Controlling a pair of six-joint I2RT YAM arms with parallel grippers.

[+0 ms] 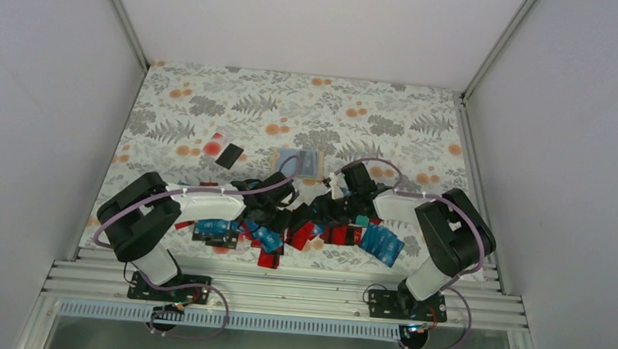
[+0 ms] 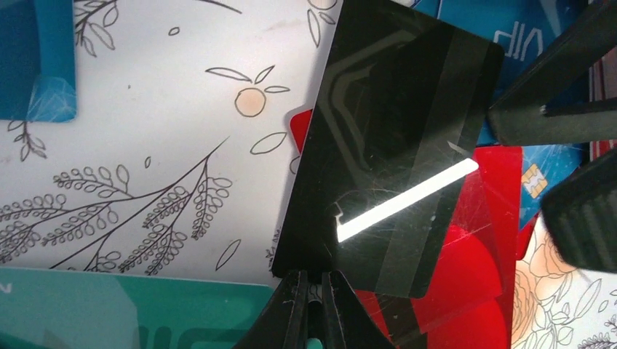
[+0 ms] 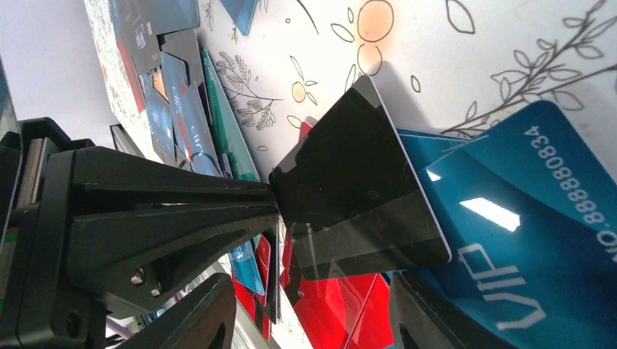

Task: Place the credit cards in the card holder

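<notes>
Credit cards (image 1: 301, 233) in blue, red, black and teal lie heaped at the near middle of the floral cloth. My left gripper (image 2: 314, 280) is shut on the near edge of a black card (image 2: 396, 153), which it holds tilted above red cards (image 2: 466, 276). In the right wrist view the same black card (image 3: 356, 189) juts out from the left gripper's fingers (image 3: 167, 211). My right gripper (image 3: 309, 320) stands open, one finger on each side of the card's free end, apart from it. The beige card holder (image 1: 288, 163) lies flat beyond the pile.
A lone black card (image 1: 229, 155) and a red one (image 1: 212, 147) lie at the left of the holder. A teal card (image 2: 109, 313) and blue cards (image 3: 524, 240) lie around the grippers. White walls enclose the cloth on three sides.
</notes>
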